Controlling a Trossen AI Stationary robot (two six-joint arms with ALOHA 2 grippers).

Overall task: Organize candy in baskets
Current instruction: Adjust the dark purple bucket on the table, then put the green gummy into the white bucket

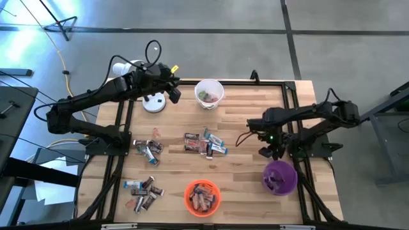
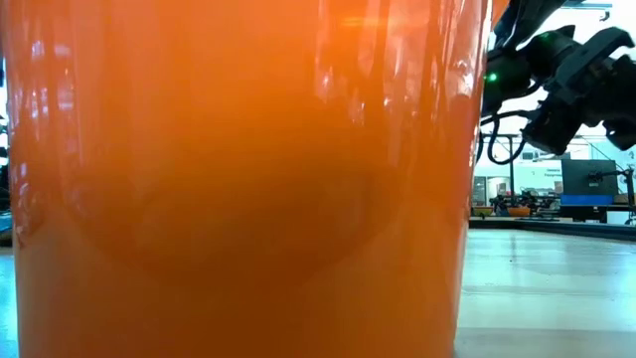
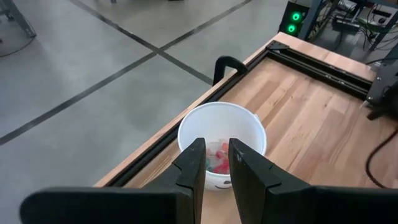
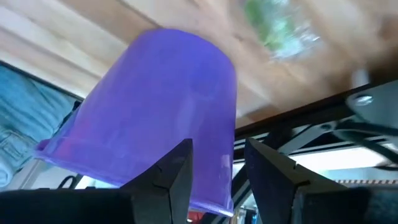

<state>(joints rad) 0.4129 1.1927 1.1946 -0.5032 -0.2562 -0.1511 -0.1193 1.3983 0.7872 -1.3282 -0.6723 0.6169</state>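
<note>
Stretching across the middle of the high view is a pale wooden surface (image 1: pixel 243 121) edged by a black frame, standing on a grey concrete floor (image 1: pixel 211 38) crossed by dark seams. A white desk lamp (image 1: pixel 152 102) sits at the far left of the surface, with a yellow cable (image 1: pixel 64 70) trailing over the floor beyond it.

The white basket (image 1: pixel 209 93) stands at the far edge near the centre, with a few pink and green pieces inside. The orange basket (image 1: pixel 202 196) sits at the near edge, holding dark brown bars; it fills almost all of the low view. The purple basket (image 1: pixel 279 177) stands near right.

Loose candy lies in three groups: one at the centre (image 1: pixel 204 143), one left of it (image 1: pixel 148 148), and one near left (image 1: pixel 143 190).

The left hand (image 1: pixel 171 89) hovers at the far side, between the lamp and the white basket, its fingers (image 3: pixel 193 165) slightly parted with nothing between them. The right hand (image 1: pixel 268 152) hangs just above and beside the purple basket, fingers (image 4: pixel 177 168) spread and empty.

Behind the surface, the low view shows a workshop with benches (image 2: pixel 552 204) and equipment far off at the right.
</note>
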